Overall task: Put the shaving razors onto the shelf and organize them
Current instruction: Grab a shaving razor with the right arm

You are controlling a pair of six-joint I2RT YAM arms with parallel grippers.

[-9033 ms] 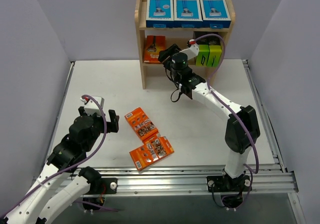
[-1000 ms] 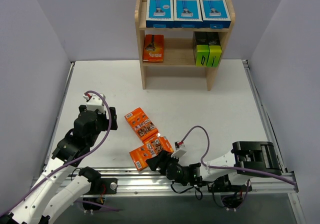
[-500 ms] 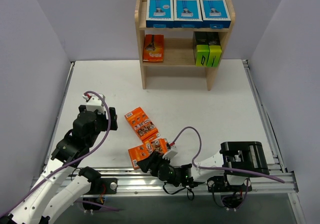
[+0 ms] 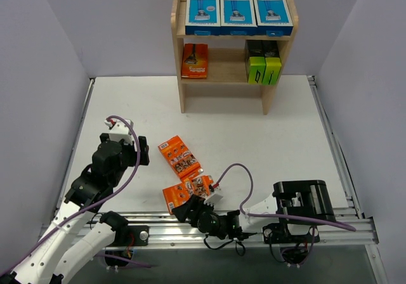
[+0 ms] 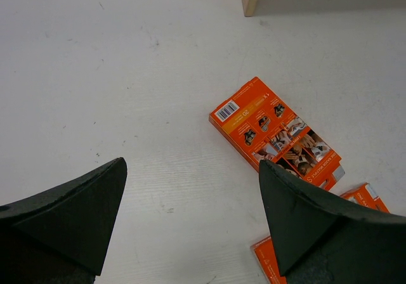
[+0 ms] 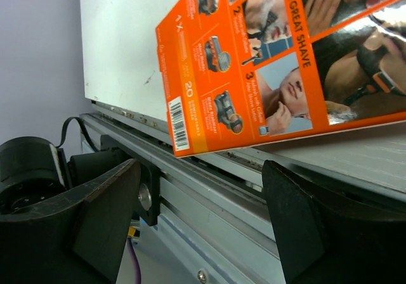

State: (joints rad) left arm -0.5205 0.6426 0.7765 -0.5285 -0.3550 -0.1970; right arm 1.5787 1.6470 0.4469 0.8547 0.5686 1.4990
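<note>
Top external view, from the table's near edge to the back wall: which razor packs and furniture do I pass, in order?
one orange pack → another orange pack → shelf

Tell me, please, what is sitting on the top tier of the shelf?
Three blue-and-white razor boxes stand side by side across the top of the shelf, faces toward the camera. They cover whatever lies behind them, so nothing more can be told there.
</note>
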